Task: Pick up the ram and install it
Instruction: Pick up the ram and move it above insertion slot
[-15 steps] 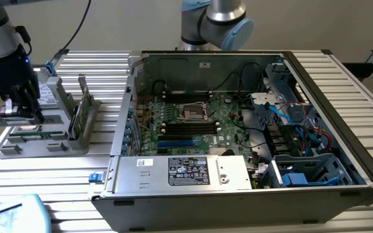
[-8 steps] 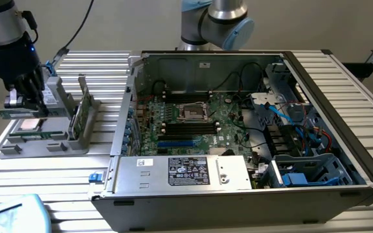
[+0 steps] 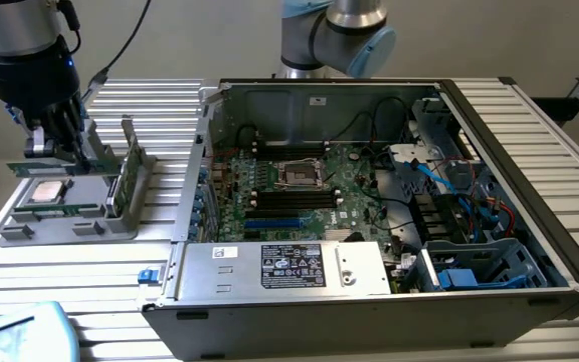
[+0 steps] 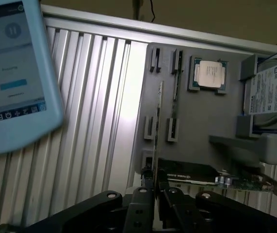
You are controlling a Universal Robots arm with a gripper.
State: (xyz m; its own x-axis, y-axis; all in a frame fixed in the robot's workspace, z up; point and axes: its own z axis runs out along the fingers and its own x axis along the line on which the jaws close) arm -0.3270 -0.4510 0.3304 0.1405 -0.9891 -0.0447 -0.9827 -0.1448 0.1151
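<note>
Ram point(image 3: 26, 170) is hanging level just above the gray tray point(image 3: 68, 222) on the counter point(image 3: 88, 271), with the claw point(image 3: 68, 161) clamping shut on its flat sides. I'm guessing that's keeping the bottom edge free for a slot.

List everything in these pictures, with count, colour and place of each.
ram: two, green, one in the tool, above the tray, one in the tray
processor: one, silver, in the tray
graphics card: one, black and green, in the tray
hard drive: one, silver, at the tray's edge
tray: one, grey, on the table
computer case: one, dark grey, open, on the table
motherboard: one, green, inside the case
power supply: one, silver, inside the case
teach pendant: one, light blue, on the table
tool: one, black, shut on the ram
</note>
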